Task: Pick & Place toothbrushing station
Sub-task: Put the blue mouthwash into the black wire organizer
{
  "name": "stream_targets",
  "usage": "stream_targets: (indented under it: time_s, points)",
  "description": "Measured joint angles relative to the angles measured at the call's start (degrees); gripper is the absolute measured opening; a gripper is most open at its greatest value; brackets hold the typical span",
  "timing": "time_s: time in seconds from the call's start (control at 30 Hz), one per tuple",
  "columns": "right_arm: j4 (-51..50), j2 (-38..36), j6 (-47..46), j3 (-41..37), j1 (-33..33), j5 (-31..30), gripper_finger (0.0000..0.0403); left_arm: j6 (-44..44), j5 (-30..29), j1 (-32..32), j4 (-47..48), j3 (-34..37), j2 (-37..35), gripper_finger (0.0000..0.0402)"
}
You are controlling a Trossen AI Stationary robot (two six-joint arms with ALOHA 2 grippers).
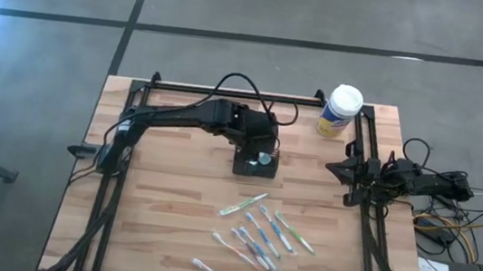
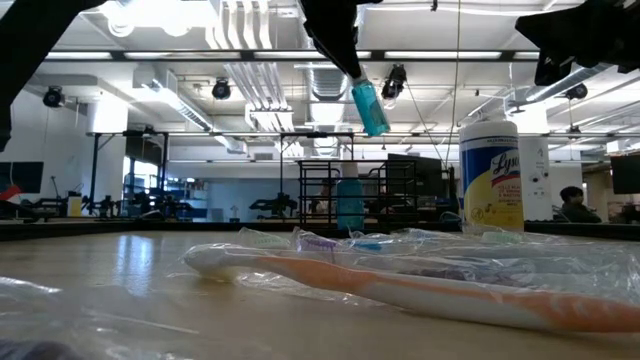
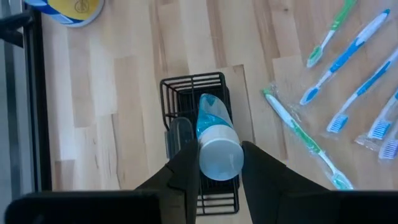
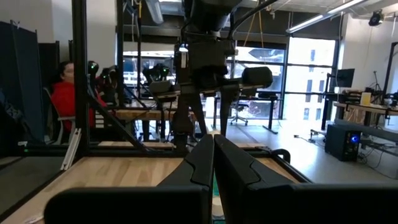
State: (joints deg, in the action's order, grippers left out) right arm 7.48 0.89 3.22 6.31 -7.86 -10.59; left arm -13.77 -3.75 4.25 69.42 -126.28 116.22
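Note:
The toothbrushing station, a small black mesh caddy, stands on the wooden table at mid-back; it also shows in the left wrist view. My left gripper hangs straight above it, shut on a blue toothpaste tube with a white cap. In the low view the tube hangs clear above the table. My right gripper waits at the table's right edge, its fingers shut and empty in the right wrist view. My left gripper pinches the tube's white cap end between its two fingers, one on each side. The fingers come from above, pointing down. The tube hangs below them, blue end down and a little tilted, lifted clear above the caddy.
Several wrapped toothbrushes lie on the near half of the table, and fill the foreground of the low view. A white-lidded, yellow-labelled canister stands at the back right. A person in red sits beyond the table.

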Motion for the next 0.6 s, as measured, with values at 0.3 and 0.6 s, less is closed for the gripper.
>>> stream_targets:
  time_s: [0.3,0.6]
  points:
    - [0.0,0.0,0.0,0.0,0.0,0.0,0.0008,-2.7,-2.2,0.0,0.6,0.0,3.3,0.0095]
    - [0.0,0.0,0.2,0.0,0.0,0.0,0.0008,-3.2,-2.2,0.3,1.1,0.0,4.1,0.0095]
